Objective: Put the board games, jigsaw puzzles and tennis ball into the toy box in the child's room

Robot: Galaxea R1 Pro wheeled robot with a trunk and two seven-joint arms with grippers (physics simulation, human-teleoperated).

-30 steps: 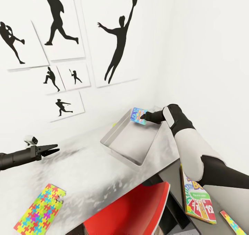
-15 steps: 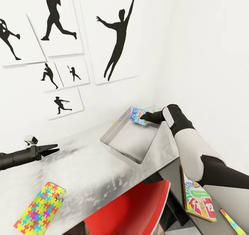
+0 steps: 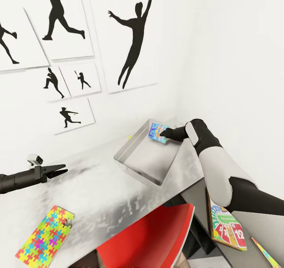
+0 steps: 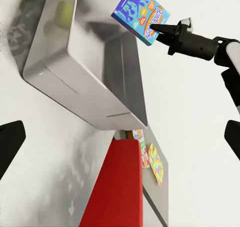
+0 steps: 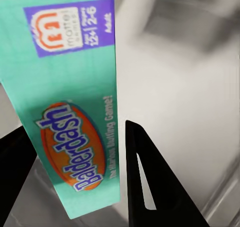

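While the left gripper (image 3: 59, 169) is hanging open above the pale table (image 3: 98, 189), the right gripper (image 3: 162, 134) is clamping the blue Balderdash board game box (image 3: 157, 132) over the shallow light-grey toy box (image 3: 136, 169).

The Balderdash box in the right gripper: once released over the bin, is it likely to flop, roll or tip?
The Balderdash box looks like a stiff flat carton, so it probably won't flop. Pinched by the right gripper and tilted above the toy box, it would likely drop and fall flat inside. Its flat faces should keep it from rolling.
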